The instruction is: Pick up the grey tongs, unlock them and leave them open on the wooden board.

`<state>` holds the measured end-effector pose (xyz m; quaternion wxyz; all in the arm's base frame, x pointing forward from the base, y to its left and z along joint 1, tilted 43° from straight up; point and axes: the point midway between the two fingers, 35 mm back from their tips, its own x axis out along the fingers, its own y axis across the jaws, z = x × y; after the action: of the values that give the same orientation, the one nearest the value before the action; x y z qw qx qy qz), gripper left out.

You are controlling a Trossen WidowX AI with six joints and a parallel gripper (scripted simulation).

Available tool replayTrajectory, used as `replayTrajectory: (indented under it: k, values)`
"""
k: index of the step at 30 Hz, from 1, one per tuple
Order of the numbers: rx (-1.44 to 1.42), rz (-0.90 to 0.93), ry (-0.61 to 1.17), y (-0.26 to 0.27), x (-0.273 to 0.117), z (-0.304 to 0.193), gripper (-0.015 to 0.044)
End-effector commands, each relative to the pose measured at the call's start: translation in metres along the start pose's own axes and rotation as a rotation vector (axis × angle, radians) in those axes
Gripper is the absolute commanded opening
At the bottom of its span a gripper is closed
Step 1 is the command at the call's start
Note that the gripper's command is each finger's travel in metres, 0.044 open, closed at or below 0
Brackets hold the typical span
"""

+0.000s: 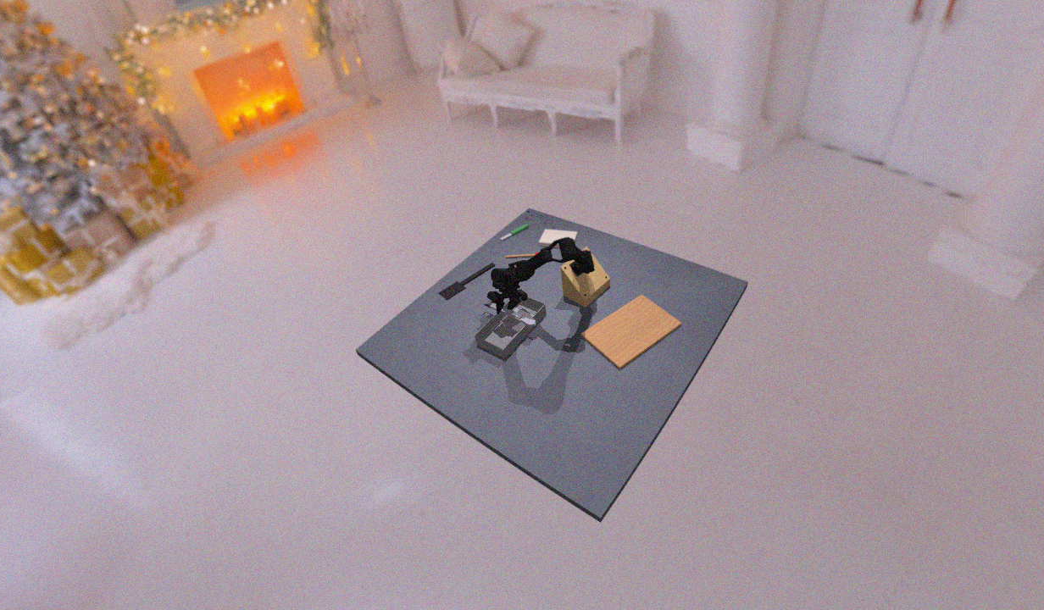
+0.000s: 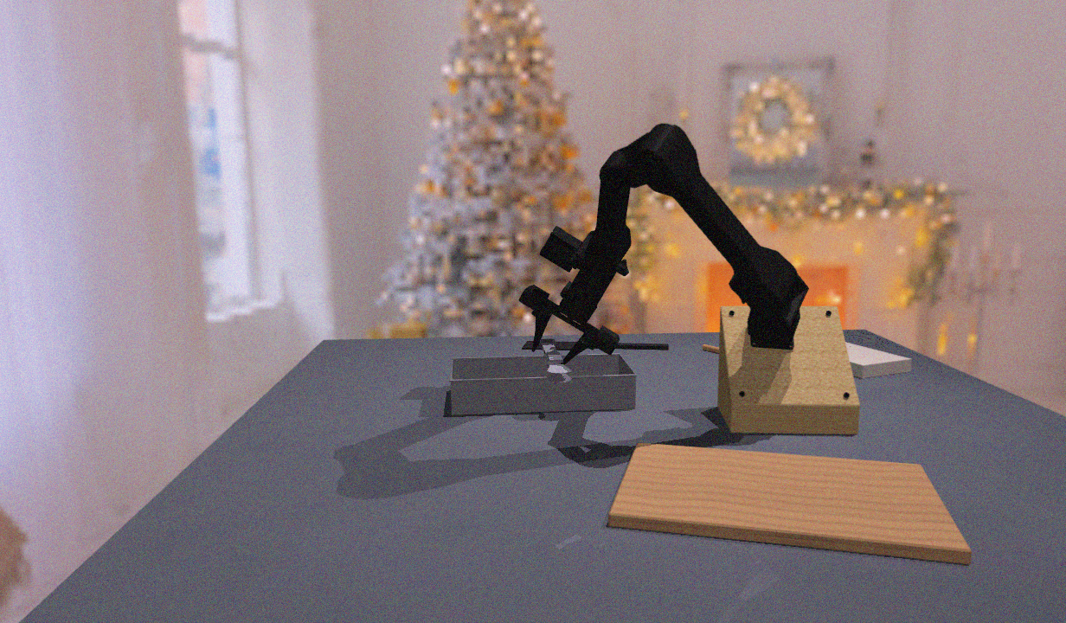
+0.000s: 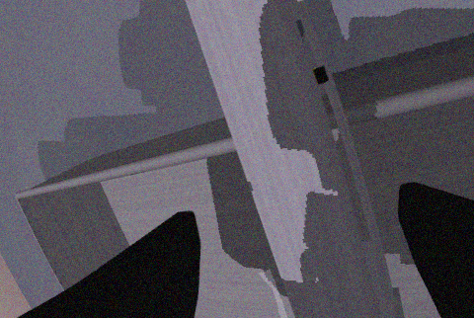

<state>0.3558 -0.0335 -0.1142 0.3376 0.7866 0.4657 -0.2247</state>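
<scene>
The grey tongs (image 1: 524,319) (image 2: 558,370) (image 3: 237,96) rest across the roasting tin (image 1: 492,350) (image 2: 497,396) (image 3: 148,162), with their arms close together. In the wrist view they run from the top edge down between the fingers, partly in shadow. My gripper (image 1: 505,308) (image 2: 550,355) (image 3: 300,215) is open, tilted downward, just above the tongs, with one finger toward each side of them. I see no finger pressed on them. The lower end of the tongs is cut off in the wrist view. The wooden board (image 1: 631,332) (image 2: 784,496) lies flat with nothing on it.
The arm stands on a wooden block (image 1: 584,290) (image 2: 815,375) between tin and board. A black spatula (image 1: 453,290) (image 2: 645,346) lies behind the tin. A white box (image 1: 558,235) (image 2: 877,361), a green marker (image 1: 519,228) and a thin wooden stick (image 1: 516,255) lie farther back.
</scene>
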Motion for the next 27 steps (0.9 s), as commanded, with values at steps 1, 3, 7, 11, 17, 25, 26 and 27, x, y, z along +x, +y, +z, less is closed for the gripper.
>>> replayTrajectory:
  k: [1, 3, 7, 11, 17, 25, 26, 27]
  values:
    - [0.005, -0.001, -0.003, -0.001, 0.008, 0.001, 0.0260]
    - [0.006, -0.001, -0.003, -0.001, 0.011, 0.001, 0.0260]
    - [0.006, 0.000, -0.002, -0.002, 0.018, 0.000, 0.0260]
    - [0.006, 0.000, 0.000, -0.003, 0.025, 0.000, 0.0260]
    - [0.001, 0.000, 0.005, -0.002, 0.025, -0.002, 0.0234]
    - [0.001, 0.000, 0.005, -0.002, 0.025, -0.002, 0.0161]
    - [0.001, 0.000, 0.005, -0.002, 0.025, -0.002, 0.0154]
    - [0.001, 0.000, 0.005, -0.002, 0.025, -0.002, 0.0147]
